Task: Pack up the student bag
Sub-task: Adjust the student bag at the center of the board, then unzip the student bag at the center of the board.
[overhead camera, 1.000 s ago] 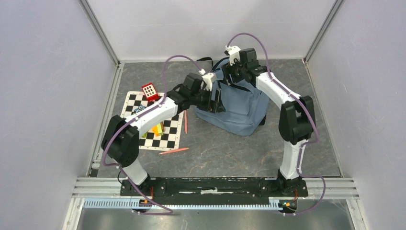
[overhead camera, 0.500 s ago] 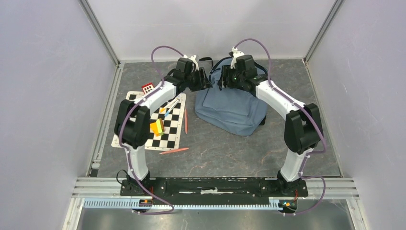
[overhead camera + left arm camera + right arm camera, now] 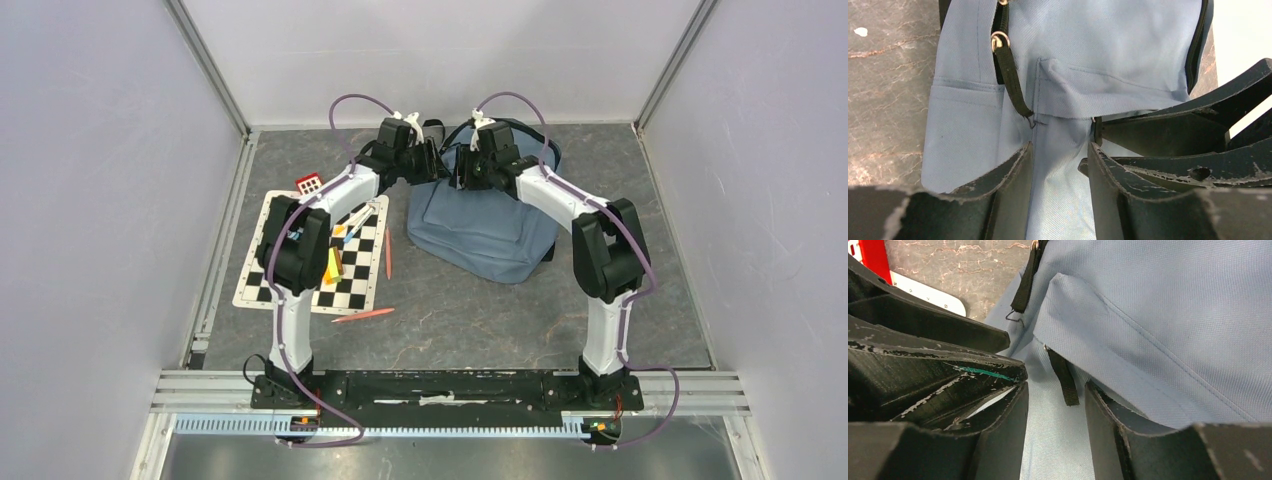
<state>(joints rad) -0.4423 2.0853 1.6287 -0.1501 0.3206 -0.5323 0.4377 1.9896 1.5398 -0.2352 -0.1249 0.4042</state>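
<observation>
left end effector [image 3: 1059, 150] and right end effector [image 3: 1054, 390] sit at the student bag's [image 3: 490, 225] 12 o'clock end, each half wide over its cloth; i cannot tell if they pinch it.

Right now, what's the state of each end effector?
Left end effector: fingers either side of student bag fabric; clamped or not, cannot tell.
Right end effector: same, bag fabric between fingers; cannot tell.

Student bag [image 3: 490, 225] (blue-grey) lies flat, far centre.
</observation>
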